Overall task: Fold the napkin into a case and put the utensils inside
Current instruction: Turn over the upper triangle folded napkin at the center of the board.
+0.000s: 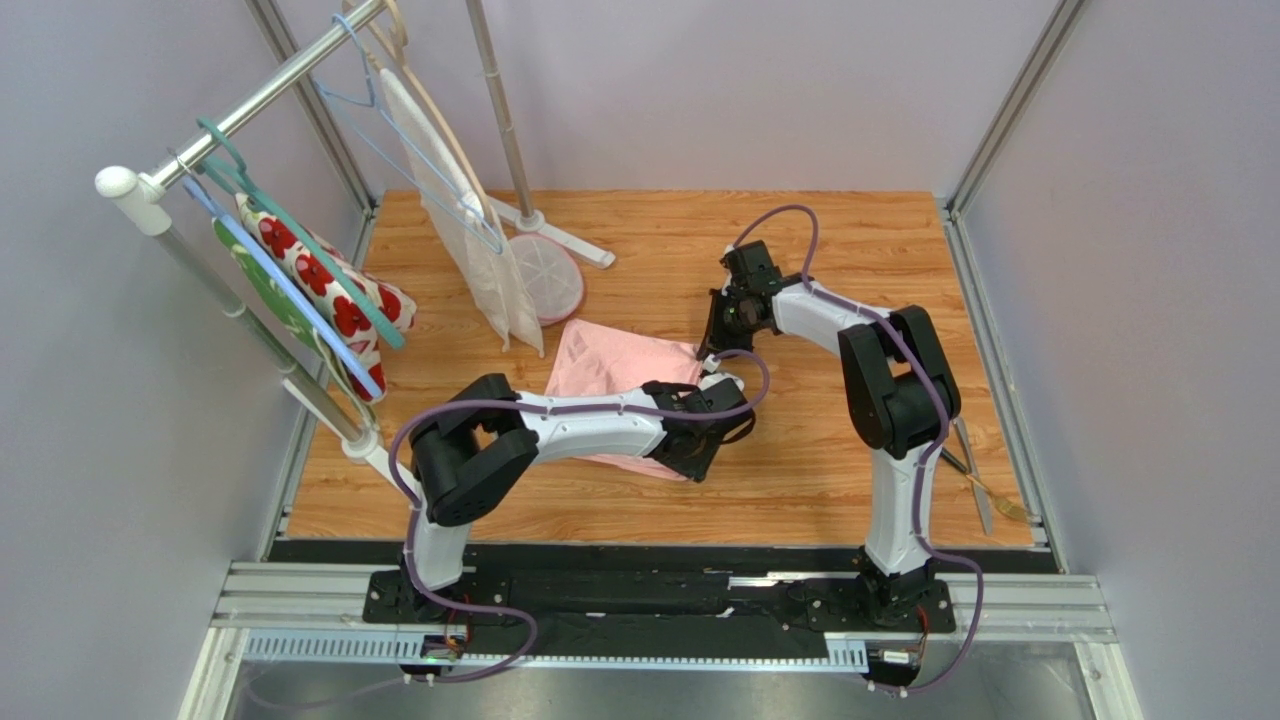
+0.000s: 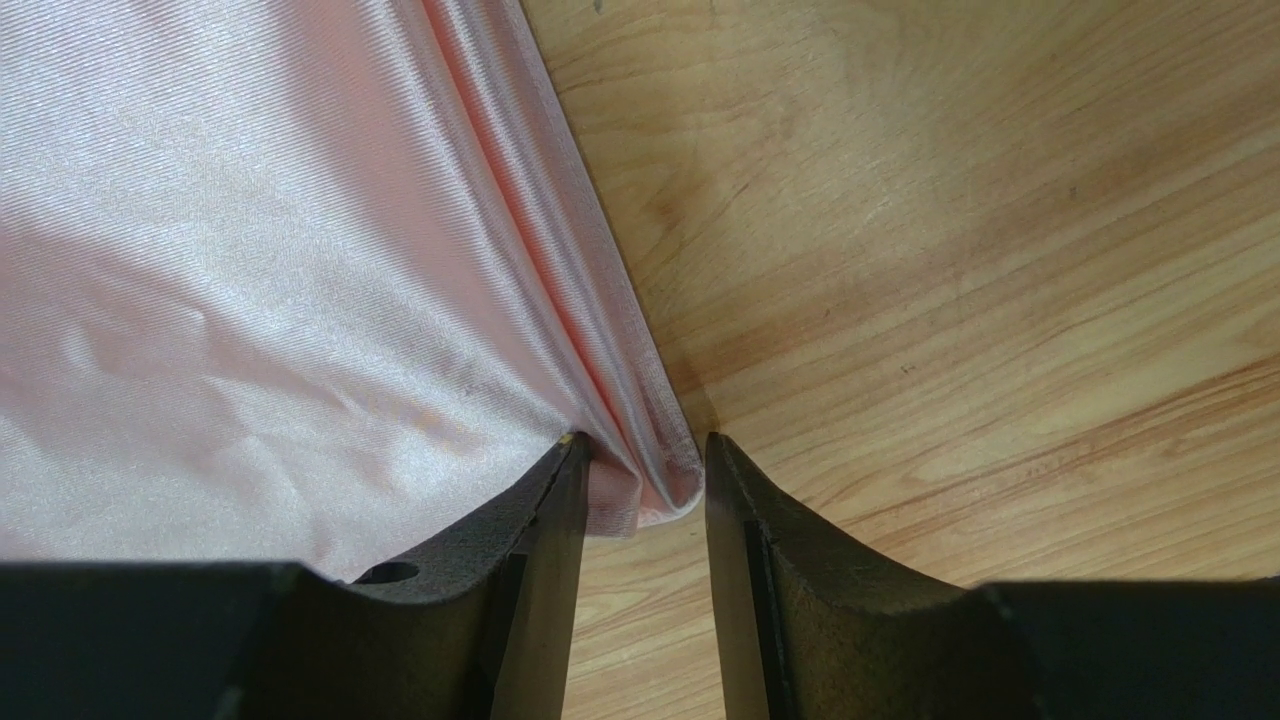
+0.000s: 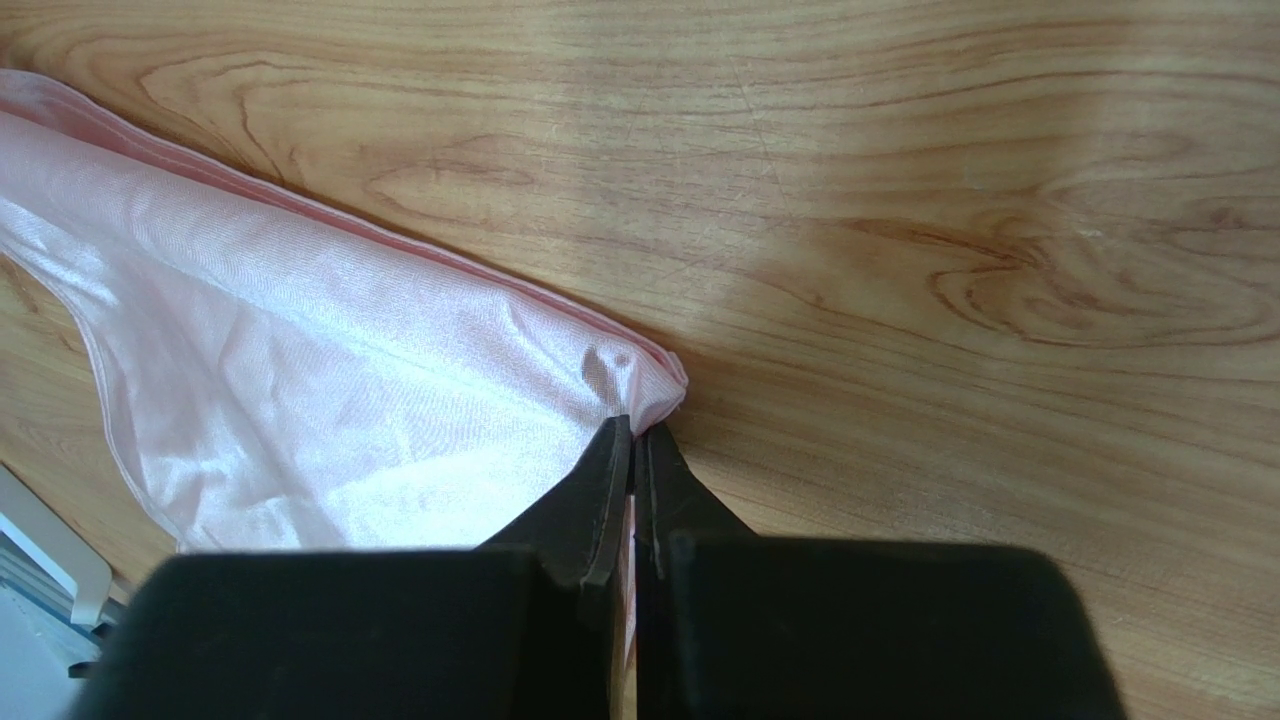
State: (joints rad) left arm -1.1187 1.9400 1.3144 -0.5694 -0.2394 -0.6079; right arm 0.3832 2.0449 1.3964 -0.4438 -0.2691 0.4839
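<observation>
**Napkin fold, early stage.** The napkin [image 1: 616, 368] lies near the middle of the bench [image 1: 842, 270], loosely doubled and not yet a case. The utensils [image 1: 984, 483] lie well apart from it, by the bench's right edge.

My right hand [image 3: 634, 438] is pressed together, pinching one right-side corner of the napkin. My left hand [image 2: 643, 450] stands part spread astride the other right-side corner, where the cloth bunches into ridges between the fingers. Whether it bears on the cloth I cannot tell.

Risks, as I judge them:
- The cloth is thin and glossy, so a loose left grip could let its corner slip when both hands lift, leaving the fold skewed.
- The bunched ridges could be pressed in as creases, giving an uneven pocket.
- A hard pull by the right hand alone could drag the whole napkin across the bench.
</observation>
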